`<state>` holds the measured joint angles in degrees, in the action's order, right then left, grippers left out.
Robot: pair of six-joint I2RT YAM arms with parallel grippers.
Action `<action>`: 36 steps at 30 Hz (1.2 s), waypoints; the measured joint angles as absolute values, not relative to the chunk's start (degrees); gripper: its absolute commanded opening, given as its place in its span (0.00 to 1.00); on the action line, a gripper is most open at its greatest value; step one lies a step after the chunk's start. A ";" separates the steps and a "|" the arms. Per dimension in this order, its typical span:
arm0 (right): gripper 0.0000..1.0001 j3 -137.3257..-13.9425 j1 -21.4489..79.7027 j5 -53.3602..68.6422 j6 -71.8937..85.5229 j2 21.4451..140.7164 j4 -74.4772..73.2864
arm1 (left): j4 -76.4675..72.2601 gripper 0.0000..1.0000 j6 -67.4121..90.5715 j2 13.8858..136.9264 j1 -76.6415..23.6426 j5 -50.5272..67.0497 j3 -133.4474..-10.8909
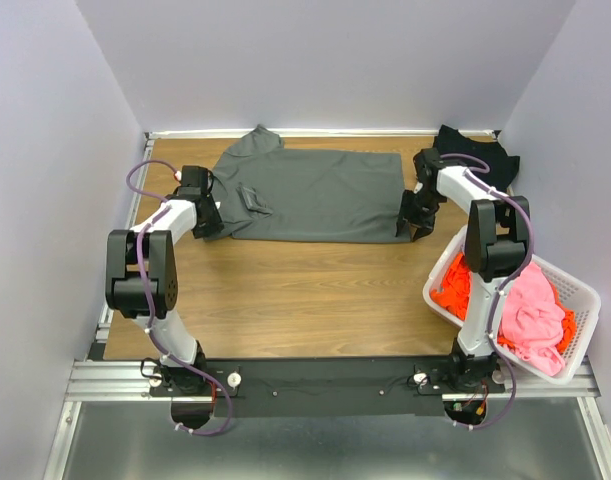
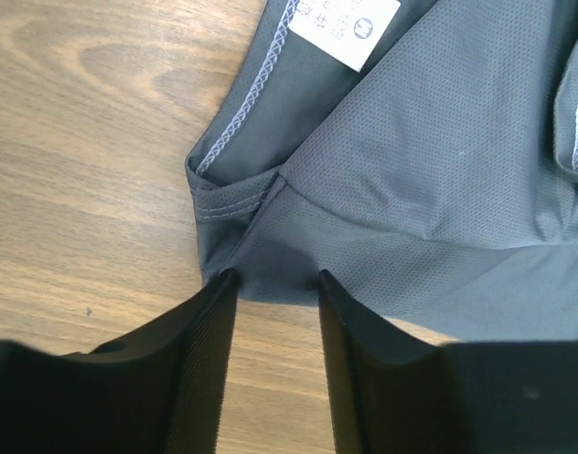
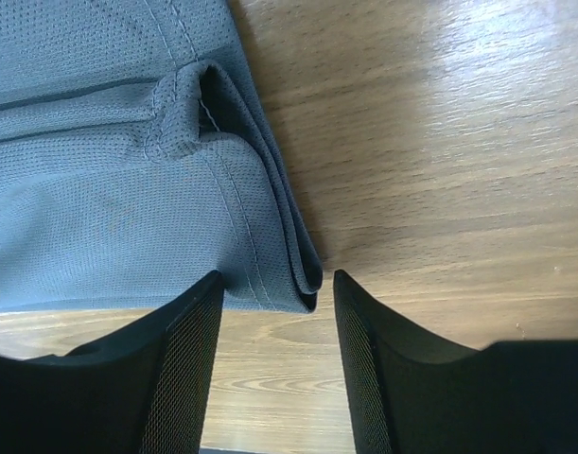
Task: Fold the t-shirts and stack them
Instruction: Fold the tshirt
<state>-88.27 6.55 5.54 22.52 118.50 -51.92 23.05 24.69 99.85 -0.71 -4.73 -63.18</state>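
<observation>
Dark grey t-shirt (image 1: 325,195): is lying spread flat across the far half of the table (image 1: 305,300), with a white label (image 2: 345,28) showing near its left end.
Left gripper (image 2: 274,279): is reaching down at the shirt's near left corner, released, its fingers standing apart with the cloth's edge lying between their tips.
Right gripper (image 3: 277,279): is sitting at the near right corner, also released, its tips straddling the layered hem without pinching it.
Black t-shirt (image 1: 475,155): is lying folded in the far right corner.
Orange t-shirt (image 1: 460,285): is lying bunched in the white basket (image 1: 585,300), on its left side.
Pink t-shirt (image 1: 535,315): is lying beside it, to the right.
</observation>
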 measured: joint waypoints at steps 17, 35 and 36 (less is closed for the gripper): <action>0.52 -87.72 6.24 5.56 22.68 118.50 -50.81 | 22.87 0.22 23.53 102.10 -0.71 -6.68 -63.20; 0.52 -87.11 6.24 5.61 22.70 118.48 -50.57 | 23.00 0.47 23.94 101.38 -0.71 -10.76 -63.29; 0.52 -87.09 6.24 5.61 22.68 118.48 -50.54 | 22.98 0.47 23.92 101.38 -0.71 -11.05 -63.29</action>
<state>-87.09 6.24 5.61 22.68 118.48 -50.54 22.98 23.92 101.38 -0.71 -11.05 -63.29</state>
